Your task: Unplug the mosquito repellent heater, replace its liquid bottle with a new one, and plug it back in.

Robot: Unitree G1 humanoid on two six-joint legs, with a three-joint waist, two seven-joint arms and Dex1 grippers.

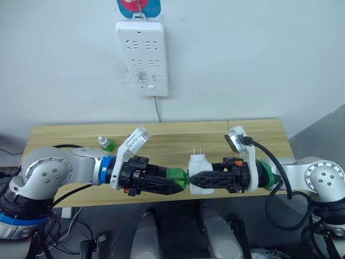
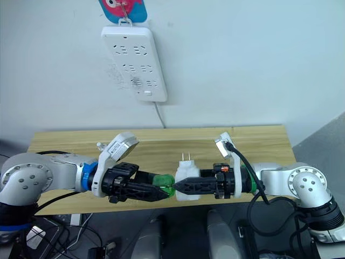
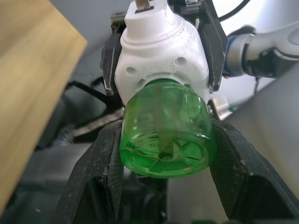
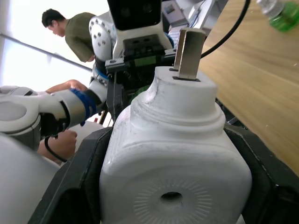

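The white mosquito repellent heater (image 1: 200, 163) hangs in the air just off the table's front edge, its two prongs slanting up toward the wall. My right gripper (image 1: 195, 178) is shut on its sides. Its liquid bottle (image 1: 176, 176), round and translucent green, sits with its neck in the heater's base (image 3: 163, 51). My left gripper (image 1: 178, 182) is shut on that bottle, one black finger (image 3: 93, 177) on each side. The new one (image 1: 107, 143), a green bottle with a white cap, stands on the table's left part behind my left wrist.
A wooden table (image 1: 172, 135) runs across the view. The long white power strip (image 1: 142, 56) hangs on the wall above it, its cord dropping behind the table. A person (image 4: 70, 32) stands in the background of the right wrist view.
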